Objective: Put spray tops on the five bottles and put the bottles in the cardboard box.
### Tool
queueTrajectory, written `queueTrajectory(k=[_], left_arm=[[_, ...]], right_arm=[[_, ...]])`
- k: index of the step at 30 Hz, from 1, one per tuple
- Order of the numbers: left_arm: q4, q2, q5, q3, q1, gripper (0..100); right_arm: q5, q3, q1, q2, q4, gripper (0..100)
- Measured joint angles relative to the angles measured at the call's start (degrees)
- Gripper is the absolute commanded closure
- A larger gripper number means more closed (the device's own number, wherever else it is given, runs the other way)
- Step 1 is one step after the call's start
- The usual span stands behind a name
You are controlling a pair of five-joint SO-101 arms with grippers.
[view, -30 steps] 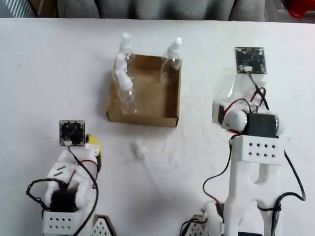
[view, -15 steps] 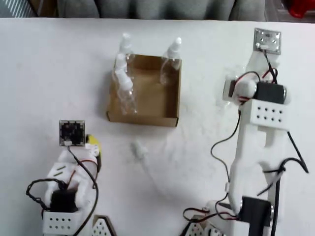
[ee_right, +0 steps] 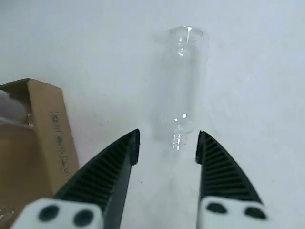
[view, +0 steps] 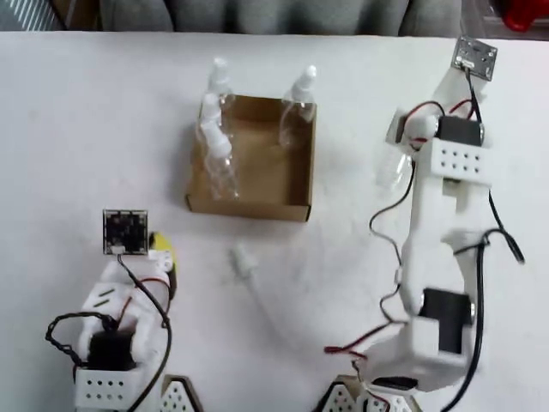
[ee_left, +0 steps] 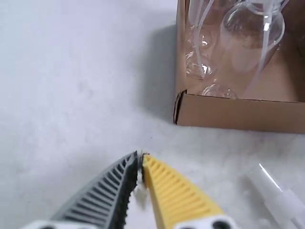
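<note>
Counting four topped bottles (view: 300, 107) in the cardboard box (view: 249, 208), one bare bottle (ee_right: 180, 81), one spray top (view: 244, 262) on the tabletop (view: 86, 112). Showing left fingers (ee_left: 167, 186) together, right fingers (ee_right: 114, 167) apart.

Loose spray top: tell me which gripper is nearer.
Left. The left gripper sits close beside the spray top; the right gripper is farther off, at the uncapped bottle.

White table top (view: 77, 129) spread across the scene, finely grained, grey padded cushions (view: 257, 14) beyond the far edge, red object (view: 525, 14) at the far right corner, pale striped surface (view: 24, 12) at the far left corner, brown patch (view: 75, 12) just beside it.
</note>
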Motion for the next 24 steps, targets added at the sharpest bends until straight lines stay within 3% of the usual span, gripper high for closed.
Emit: queueTrajectory(k=[5, 13, 17, 24], left_arm=[[0.0, 0.0, 0.0, 0.0, 0.0, 86], [0.0, 0.0, 0.1, 0.0, 0.0, 89], [0.0, 0.0, 0.2, 0.0, 0.0, 89], [0.0, 0.0, 0.2, 0.0, 0.0, 89]], right_arm=[[0.0, -6.3, 1.0, 9.3, 0.0, 83.2], [0.5, -25.8, 0.8, 25.0, 0.0, 87.6], [10.8, -34.8, -0.6, 33.3, -0.2, 93.3], [31.6, -52.0, -2.3, 48.4, -0.4, 94.2]])
